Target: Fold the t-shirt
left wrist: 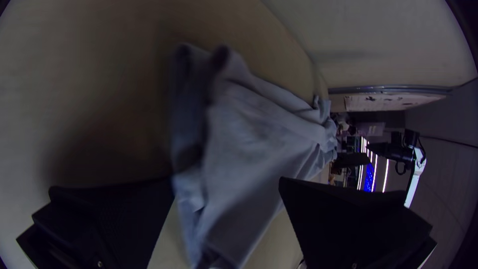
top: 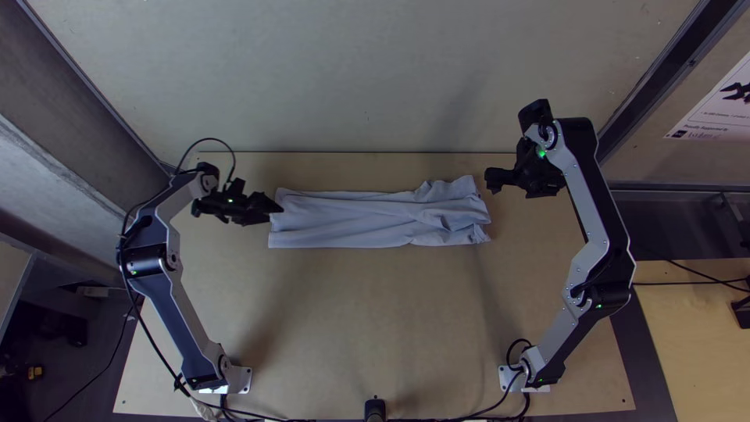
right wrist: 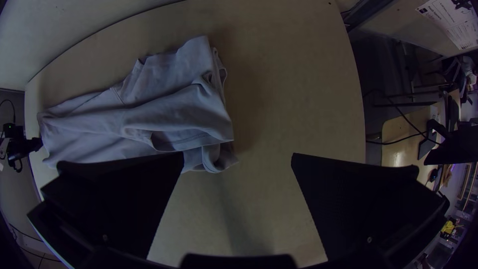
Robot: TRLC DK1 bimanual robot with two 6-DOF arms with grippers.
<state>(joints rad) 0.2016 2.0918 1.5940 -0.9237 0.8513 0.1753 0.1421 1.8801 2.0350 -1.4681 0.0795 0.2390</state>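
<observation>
Pale lavender-grey, the shirt (top: 351, 223) lies in a long, low band across the light wooden table (top: 351, 312), between the two arms and towards the far edge. We see it gathered lengthwise into layers; how many, we cannot tell. In the top view its near edge runs almost straight, and soft creases follow its length. The end by the left arm is the smoother and squarer one. The end by the right arm is wider and rumpled, its far corner pushed out and its surface puckered into short folds.

From the right wrist view we make out a stitched seam on the cloth, a hem crossing the upper layer, and edges curling loosely in loops at the rumpled end. In the left wrist view the other end shows its layers side by side, with a dark, shadowed groove between them.

The left gripper (top: 273, 209) is at the shirt's left end, its tips at the edge of the cloth. Its fingers (left wrist: 114, 214) stand wide apart, with cloth visible in the gap but not pinched; whether they touch it, we cannot tell.

The right gripper (top: 491, 180) is held high above the table by the rumpled end, near its far corner. Its fingers (right wrist: 363, 204) are also spread wide, and they hold nothing.
</observation>
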